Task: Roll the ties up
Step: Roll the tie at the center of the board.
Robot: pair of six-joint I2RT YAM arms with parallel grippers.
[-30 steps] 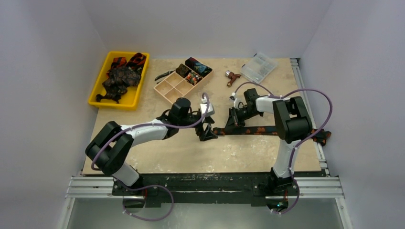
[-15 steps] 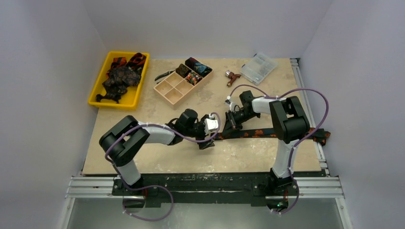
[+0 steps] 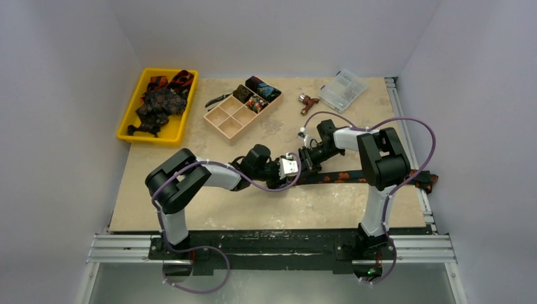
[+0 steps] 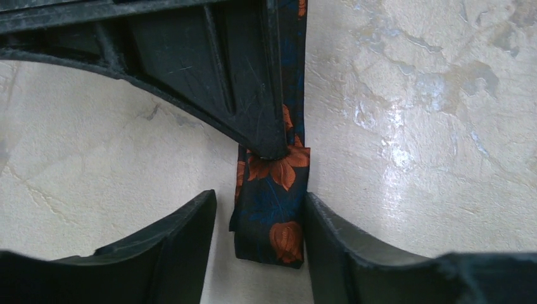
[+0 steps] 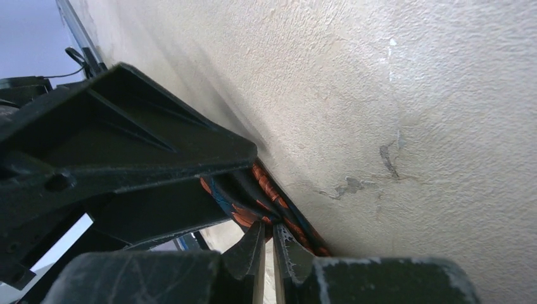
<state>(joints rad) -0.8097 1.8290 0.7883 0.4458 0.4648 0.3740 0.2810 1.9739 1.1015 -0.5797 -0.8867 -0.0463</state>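
Note:
A dark tie (image 3: pixel 345 175) with orange flowers lies stretched across the table, from the middle to the right edge. In the left wrist view its narrow end (image 4: pixel 272 215) lies flat between my left gripper's (image 4: pixel 259 212) open fingers; the right finger (image 4: pixel 329 234) touches its edge. My left gripper (image 3: pixel 296 169) is low over the table. My right gripper (image 3: pixel 306 162) stands just beyond it, its tip pressed on the tie. In the right wrist view the right gripper (image 5: pixel 268 234) is shut on a raised fold of the tie (image 5: pixel 278 206).
A yellow tray (image 3: pixel 130 120) holding more ties (image 3: pixel 158 101) is at the back left. A tan divided box (image 3: pixel 229 119), pliers (image 3: pixel 218 99), a red-brown tool (image 3: pixel 308 101) and a clear plastic case (image 3: pixel 343 88) stand along the back. The tie's wide end (image 3: pixel 430 182) overhangs the right rail.
My left arm has come down and turned, bringing its open gripper round the tie's narrow end. My right gripper has shifted slightly with the tie.

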